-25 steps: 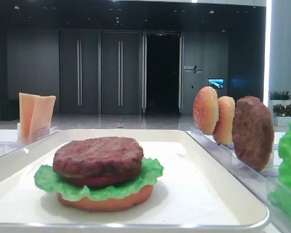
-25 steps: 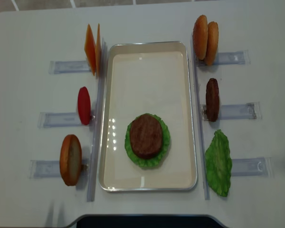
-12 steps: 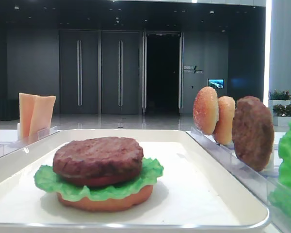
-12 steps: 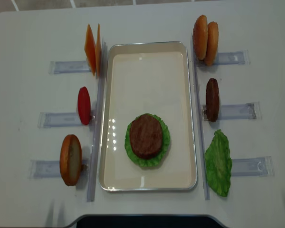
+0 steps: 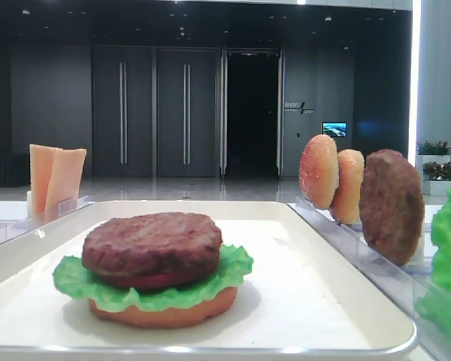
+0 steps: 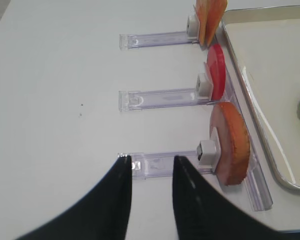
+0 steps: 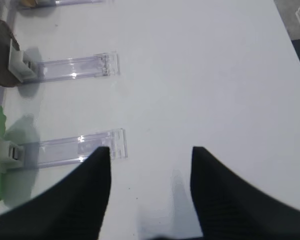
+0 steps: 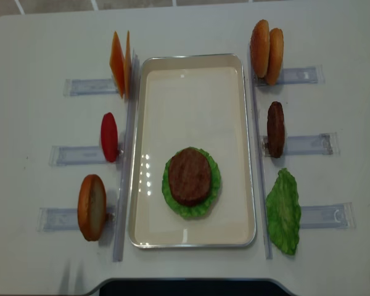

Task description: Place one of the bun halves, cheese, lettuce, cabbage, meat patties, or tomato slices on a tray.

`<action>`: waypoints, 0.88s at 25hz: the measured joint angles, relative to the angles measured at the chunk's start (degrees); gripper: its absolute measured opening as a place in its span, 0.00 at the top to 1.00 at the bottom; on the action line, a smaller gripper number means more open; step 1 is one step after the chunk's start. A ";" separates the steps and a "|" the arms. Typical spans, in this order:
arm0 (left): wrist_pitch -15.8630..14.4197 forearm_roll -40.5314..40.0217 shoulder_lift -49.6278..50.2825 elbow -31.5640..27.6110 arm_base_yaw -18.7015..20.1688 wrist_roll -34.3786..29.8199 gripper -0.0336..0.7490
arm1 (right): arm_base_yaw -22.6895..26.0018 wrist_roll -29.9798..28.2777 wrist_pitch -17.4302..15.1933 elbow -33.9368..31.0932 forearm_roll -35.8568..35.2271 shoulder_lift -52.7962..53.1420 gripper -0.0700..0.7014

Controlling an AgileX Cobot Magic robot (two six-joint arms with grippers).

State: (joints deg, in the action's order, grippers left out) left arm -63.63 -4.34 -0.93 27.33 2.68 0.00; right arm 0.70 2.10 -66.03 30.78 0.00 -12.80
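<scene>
On the tray (image 8: 237, 148) we see a stack near its front end: a bun half (image 5: 165, 310) at the bottom, a green lettuce leaf (image 8: 213, 180) over it, what looks like a red tomato slice edge under a meat patty (image 8: 189, 176) on top. The tray sits in the middle of the white table (image 8: 43, 43).

On the right, standing on edge in clear racks (image 8: 308, 143), are two bun halves (image 8: 266, 52), a second patty (image 8: 275, 129) and a second lettuce leaf (image 8: 284, 211). On the left stand the cheese slices (image 8: 120, 63), a red tomato slice (image 8: 109, 137) and another bun half (image 8: 91, 207).

Our right hand (image 7: 150, 160) hovers over bare table well to the right of the racks, its two dark fingers (image 7: 92, 185) spread apart and holding nothing. Our left hand (image 6: 151, 167) hangs in front of the outer end of the rack that carries the left bun half, fingers (image 6: 115, 195) parted, gripping nothing.
</scene>
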 joint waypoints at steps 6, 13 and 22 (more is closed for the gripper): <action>0.00 0.00 0.00 0.00 0.00 0.00 0.68 | 0.00 -0.98 1.39 -1.19 0.00 5.58 0.42; 0.00 0.00 0.00 0.00 0.00 0.00 0.68 | 0.00 -1.60 1.56 -1.19 0.00 11.91 0.42; 0.00 0.05 0.00 0.00 0.00 0.00 0.68 | 0.00 -2.10 1.47 -1.74 0.00 13.24 0.42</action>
State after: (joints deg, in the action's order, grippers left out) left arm -63.63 -4.29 -0.93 27.33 2.68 0.00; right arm 0.70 0.00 -64.56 29.04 0.00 0.44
